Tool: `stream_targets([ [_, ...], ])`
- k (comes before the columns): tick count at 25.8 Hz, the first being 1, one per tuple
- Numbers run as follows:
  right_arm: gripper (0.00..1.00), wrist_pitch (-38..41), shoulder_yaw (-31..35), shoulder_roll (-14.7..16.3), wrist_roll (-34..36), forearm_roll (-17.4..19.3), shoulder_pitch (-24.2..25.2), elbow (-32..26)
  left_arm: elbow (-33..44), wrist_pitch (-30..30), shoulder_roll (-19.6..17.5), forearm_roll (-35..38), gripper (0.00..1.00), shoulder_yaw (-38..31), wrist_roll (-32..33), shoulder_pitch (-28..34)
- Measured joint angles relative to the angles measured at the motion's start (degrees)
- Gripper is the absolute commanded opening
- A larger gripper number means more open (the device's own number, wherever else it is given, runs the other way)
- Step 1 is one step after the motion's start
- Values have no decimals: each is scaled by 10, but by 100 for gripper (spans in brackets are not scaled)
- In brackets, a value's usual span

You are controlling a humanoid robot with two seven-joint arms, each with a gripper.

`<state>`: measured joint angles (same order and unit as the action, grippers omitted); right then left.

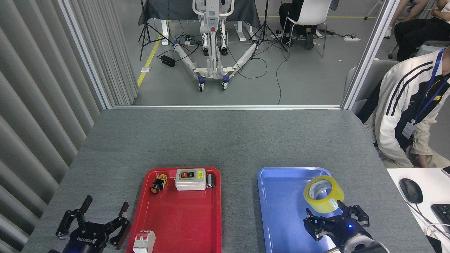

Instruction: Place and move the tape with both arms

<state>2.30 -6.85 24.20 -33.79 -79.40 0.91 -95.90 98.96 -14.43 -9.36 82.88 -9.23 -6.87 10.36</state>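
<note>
The tape (323, 194) rests core-up in the blue tray (281, 211); left gripper (92, 225) and right gripper (335, 219) spread, empty.

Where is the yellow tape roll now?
In the head view, the tape lies in the blue tray, at its right edge, just beyond the right gripper.

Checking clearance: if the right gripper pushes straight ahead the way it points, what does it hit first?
Most likely the tape: it sits directly ahead of the right gripper, on the blue tray. Whether they already touch is unclear.
</note>
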Motion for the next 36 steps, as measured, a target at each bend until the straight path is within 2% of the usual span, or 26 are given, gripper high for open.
stream_targets([
  [8, 100, -1, 0, -2, 124, 0, 18, -10, -1, 0, 2, 0, 100, 0, 0, 2],
  [13, 100, -17, 0, -8, 169, 0, 25, -13, -1, 1, 3, 0, 100, 0, 0, 2],
  [16, 100, -31, 0, -23, 219, 0, 33, -18, 0, 1, 7, 0, 100, -2, 0, 3],
  [21, 100, -46, 1, -56, 369, 1, 55, -16, 0, 0, 34, 2, 100, -17, -9, 6],
  [24, 100, -48, 1, -69, 421, 2, 64, -13, 0, 1, 40, 2, 100, -25, -23, 11],
  [36, 100, -47, 5, -98, 445, 2, 77, 6, -5, 56, 44, 2, 100, -18, -41, 31],
])
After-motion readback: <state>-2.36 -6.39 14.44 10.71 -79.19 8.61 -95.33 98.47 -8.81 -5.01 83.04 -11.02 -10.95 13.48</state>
